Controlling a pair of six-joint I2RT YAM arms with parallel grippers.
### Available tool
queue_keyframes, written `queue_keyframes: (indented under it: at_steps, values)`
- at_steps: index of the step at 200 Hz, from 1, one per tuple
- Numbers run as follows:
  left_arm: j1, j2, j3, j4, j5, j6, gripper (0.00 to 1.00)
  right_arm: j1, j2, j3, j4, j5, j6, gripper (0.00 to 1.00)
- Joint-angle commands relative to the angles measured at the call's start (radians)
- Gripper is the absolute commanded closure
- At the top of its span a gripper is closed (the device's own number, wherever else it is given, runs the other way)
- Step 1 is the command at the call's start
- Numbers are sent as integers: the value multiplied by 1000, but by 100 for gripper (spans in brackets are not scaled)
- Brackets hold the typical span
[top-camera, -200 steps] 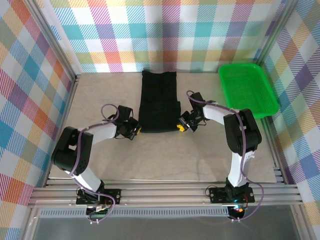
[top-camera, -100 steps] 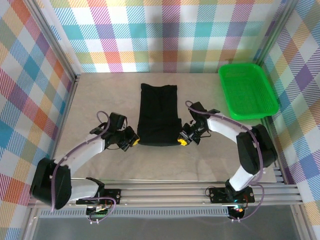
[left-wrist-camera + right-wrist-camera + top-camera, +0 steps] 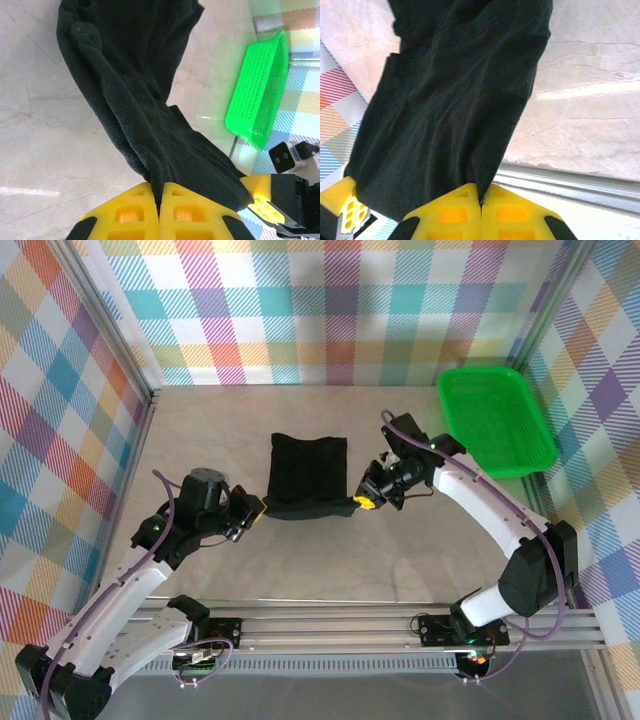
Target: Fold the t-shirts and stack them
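T-shirt (image 3: 305,472) overhead between left end effector (image 3: 258,507), right end effector (image 3: 361,503), wrists, pinched edges

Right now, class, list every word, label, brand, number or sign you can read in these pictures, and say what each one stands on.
There is no readable text anywhere.
The plain black cotton t-shirt has no print on the fabric in view.
The bright green plastic mesh basket is unmarked.
The yellow left gripper and yellow right gripper, both clamped on the shirt, are unmarked.
The checked walls and the pale table carry a pattern only.

Left tool (image 3: 257,507) and right tool (image 3: 360,502) both clamped tight
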Motion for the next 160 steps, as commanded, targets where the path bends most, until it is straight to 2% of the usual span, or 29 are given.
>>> queue_keyframes:
  at_steps: [1,37,52,81,85,96,103,110,131,143,160]
  values:
    - [-5,46,103,-40,-80,-4,100,-8,54,108,-82,6,37,100]
    - [40,250,251,-26,-153,-31,100,-64,218,255,-19,-27,78,100]
    - [95,382,307,27,-144,-36,100,-104,324,343,14,-18,84,100]
    - [201,733,495,133,-113,1,100,-175,592,585,107,-39,101,100]
    - [214,786,534,130,-108,1,100,-181,631,625,131,-50,101,96]
    - [243,925,640,131,-82,23,100,-198,752,766,142,-71,93,77]
    - [260,1010,719,115,-62,48,91,-205,829,869,140,-88,72,66]
    - [271,1083,802,81,-56,80,84,-211,908,988,91,-83,37,60]
    - [278,1171,935,53,-47,138,64,-218,1059,1301,-73,-36,-62,51]
    - [270,1147,936,39,-64,154,52,-219,1050,1317,-74,-35,-91,50]
    - [245,1046,849,21,-94,151,46,-218,955,1192,-37,-34,-127,49]
